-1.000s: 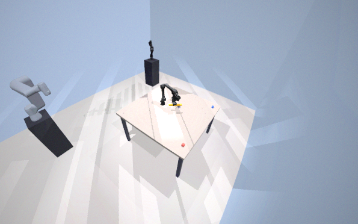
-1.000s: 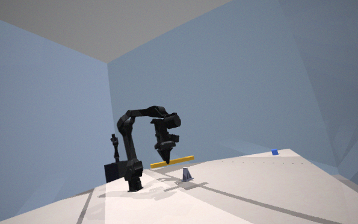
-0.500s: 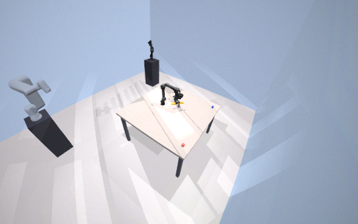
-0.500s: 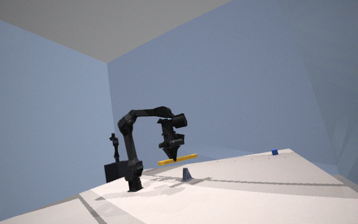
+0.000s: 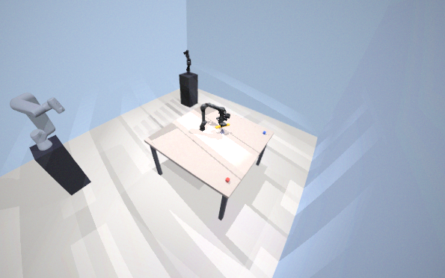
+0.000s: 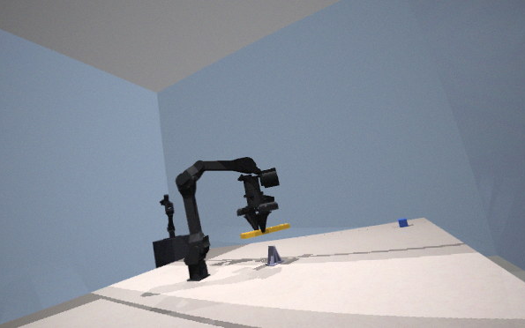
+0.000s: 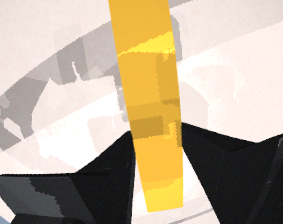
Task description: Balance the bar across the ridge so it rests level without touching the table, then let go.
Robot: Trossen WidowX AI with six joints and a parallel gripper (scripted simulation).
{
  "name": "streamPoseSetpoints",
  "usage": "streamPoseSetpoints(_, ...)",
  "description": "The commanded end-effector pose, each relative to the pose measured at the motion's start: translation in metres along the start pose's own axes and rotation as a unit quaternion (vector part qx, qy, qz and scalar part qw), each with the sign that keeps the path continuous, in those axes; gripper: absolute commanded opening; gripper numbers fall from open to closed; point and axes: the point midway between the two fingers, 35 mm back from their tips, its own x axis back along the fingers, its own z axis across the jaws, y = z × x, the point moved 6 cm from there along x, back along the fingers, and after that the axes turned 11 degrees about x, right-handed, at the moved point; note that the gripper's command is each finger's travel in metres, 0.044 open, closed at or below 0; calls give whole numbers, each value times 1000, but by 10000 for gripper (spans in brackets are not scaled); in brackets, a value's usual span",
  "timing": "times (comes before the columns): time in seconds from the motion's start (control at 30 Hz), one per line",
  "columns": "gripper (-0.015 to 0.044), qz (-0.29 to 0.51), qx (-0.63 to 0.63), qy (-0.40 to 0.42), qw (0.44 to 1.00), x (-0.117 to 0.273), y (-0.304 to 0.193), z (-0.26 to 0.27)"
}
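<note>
A yellow bar (image 5: 218, 127) (image 6: 278, 228) (image 7: 148, 85) is held in the air, clear of the table, by my gripper (image 6: 262, 231) (image 7: 156, 132). The gripper is shut on it near its middle, with a finger on each side in the wrist view. In the exterior view the bar slants a little, its right end higher in the picture. The small grey-blue ridge (image 5: 222, 131) (image 6: 272, 256) stands on the table (image 5: 200, 157) (image 6: 368, 287) below the bar, with a gap between them. The ridge does not show in the wrist view.
A blue cube (image 5: 264, 132) (image 6: 402, 222) lies near the table's far right corner. A red cube (image 5: 227, 179) lies near its front corner. A grey arm (image 5: 43, 119) on a dark pedestal and a small black arm (image 5: 188, 61) (image 6: 170, 216) on another stand away from the table.
</note>
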Motion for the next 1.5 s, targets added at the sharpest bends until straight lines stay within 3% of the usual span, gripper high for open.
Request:
streamPoseSetpoints(0.0, 0, -1, 16, -3, 1000, 1, 11, 1)
streamPoseSetpoints(1.0, 0, -1, 16, -3, 1000, -42, 11, 0)
streamPoseSetpoints(1.47, 0, -1, 16, -3, 1000, -41, 11, 0)
